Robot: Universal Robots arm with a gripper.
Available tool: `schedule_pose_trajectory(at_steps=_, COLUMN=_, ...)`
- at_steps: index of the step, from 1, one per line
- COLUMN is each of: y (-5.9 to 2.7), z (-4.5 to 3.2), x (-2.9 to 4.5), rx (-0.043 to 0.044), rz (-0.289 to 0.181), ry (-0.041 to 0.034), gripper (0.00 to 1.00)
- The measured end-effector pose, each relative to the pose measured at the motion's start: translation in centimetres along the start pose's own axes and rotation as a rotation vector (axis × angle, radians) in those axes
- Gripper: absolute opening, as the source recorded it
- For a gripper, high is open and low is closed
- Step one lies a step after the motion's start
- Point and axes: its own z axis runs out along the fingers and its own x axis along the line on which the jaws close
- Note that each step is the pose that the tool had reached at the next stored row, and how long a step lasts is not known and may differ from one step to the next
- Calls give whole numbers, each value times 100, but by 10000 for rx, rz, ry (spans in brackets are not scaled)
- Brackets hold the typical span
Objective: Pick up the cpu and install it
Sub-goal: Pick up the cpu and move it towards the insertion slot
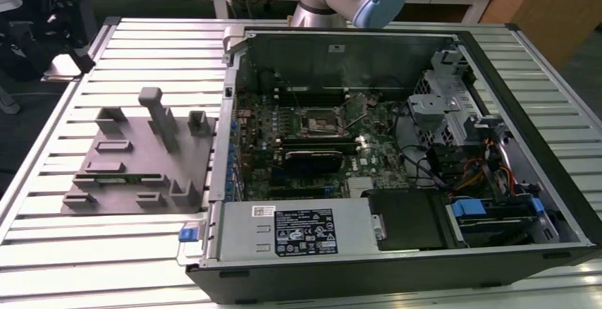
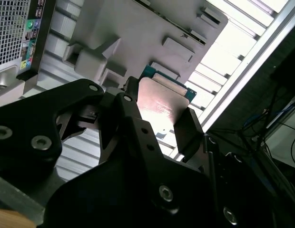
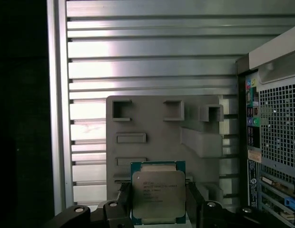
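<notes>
Black claw (image 3: 158, 198) clamps the cpu (image 3: 158, 191) by two opposite edges over the grey tray (image 3: 152, 118), likely sparing its contacts.

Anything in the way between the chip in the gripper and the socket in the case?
Nothing visible. The gripper is shut on the cpu above the tray; the case is open, and nothing lies over the socket.

**Greys, Black and One Green Rim**

The cpu (image 3: 158, 190) has a pale silver lid with a thin green rim; the gripper (image 3: 158, 202) is matt black with silver screw heads; the tray (image 1: 132, 161) is plain grey; the table (image 1: 94, 267) is silvery, striped by parallel slats; the computer case (image 1: 395, 281) is black, its motherboard (image 1: 376, 157) dark green; at the exterior view's four o'clock, clips (image 1: 467, 208) are blue, wires (image 1: 503, 175) orange and yellow.
</notes>
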Motion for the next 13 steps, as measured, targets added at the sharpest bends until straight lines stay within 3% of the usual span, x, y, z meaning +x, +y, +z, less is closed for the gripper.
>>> schedule_pose_trajectory(at_steps=13, y=13, z=10, x=-257, rx=0, rz=0, ry=0, gripper=55)
